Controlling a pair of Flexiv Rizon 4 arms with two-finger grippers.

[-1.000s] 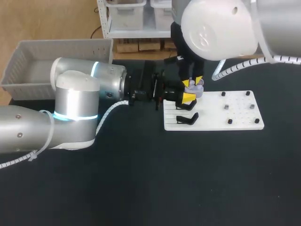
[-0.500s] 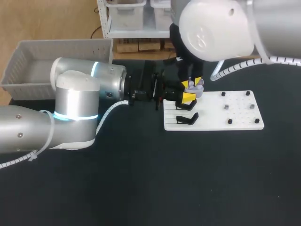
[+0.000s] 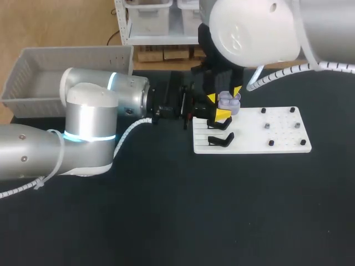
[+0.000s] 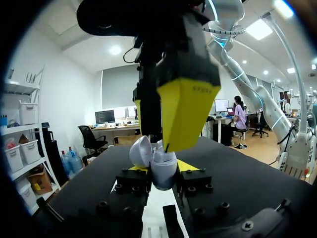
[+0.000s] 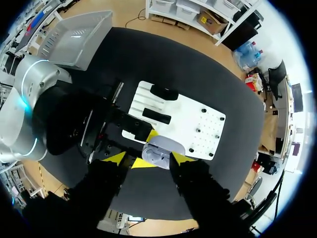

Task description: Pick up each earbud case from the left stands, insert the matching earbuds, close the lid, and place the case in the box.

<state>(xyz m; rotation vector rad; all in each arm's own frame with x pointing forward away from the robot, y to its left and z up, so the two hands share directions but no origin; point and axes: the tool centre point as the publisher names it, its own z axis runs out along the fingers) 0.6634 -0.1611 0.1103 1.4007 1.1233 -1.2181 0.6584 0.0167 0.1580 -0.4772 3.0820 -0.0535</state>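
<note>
White stand board (image 3: 288, 145) on black table (image 3: 177, 210)

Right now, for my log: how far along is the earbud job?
Done: lavender earbud case is off the black stands, lid open, held by the left gripper. In hand: right gripper sits above it. Left: closing the lid, then setting it back on the white board; the grey plastic box shows no case.

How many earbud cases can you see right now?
1: a lavender earbud case, lid open, held in the left gripper at the white board's edge. Others may be hidden.
</note>
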